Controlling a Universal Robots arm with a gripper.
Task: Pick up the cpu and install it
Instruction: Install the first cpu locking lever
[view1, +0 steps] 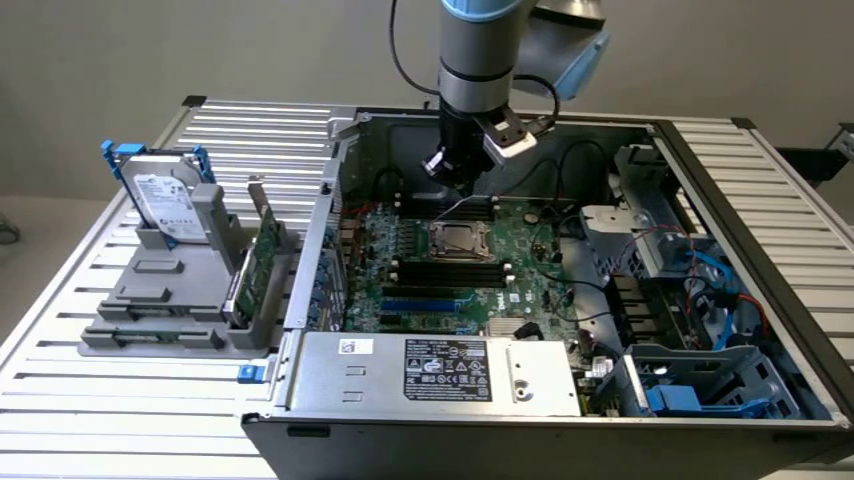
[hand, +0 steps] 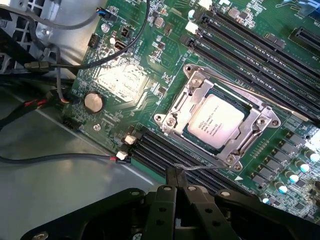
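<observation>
**A:** What stood at the exterior view's left?

**B:** A grey rack (view1: 160, 310) on a slatted metal table (view1: 80, 400), holding a labelled hard drive (view1: 167, 205) upright in a blue frame.

**A:** And further right?

**B:** An open computer case (view1: 534, 445) with a green motherboard (view1: 534, 265) inside. The cpu (view1: 458, 240) sat in its socket near the board's middle (silvery top showing, metal retaining frame (hand: 250, 137) around it).

**A:** Where was the gripper (view1: 451, 180)?

**B:** It hung over the board just beyond the socket. Its black fingers (hand: 165, 205) were pressed together with nothing between them. In the wrist view their tips hovered over the black memory slots (hand: 150, 145), just beside the socket. A thin wire lever (hand: 200, 169) ran past them; whether it touched them I could not tell.

**A:** And at the right?

**B:** A metal drive cage (view1: 627, 225) and blue cables (view1: 714, 285).
</observation>
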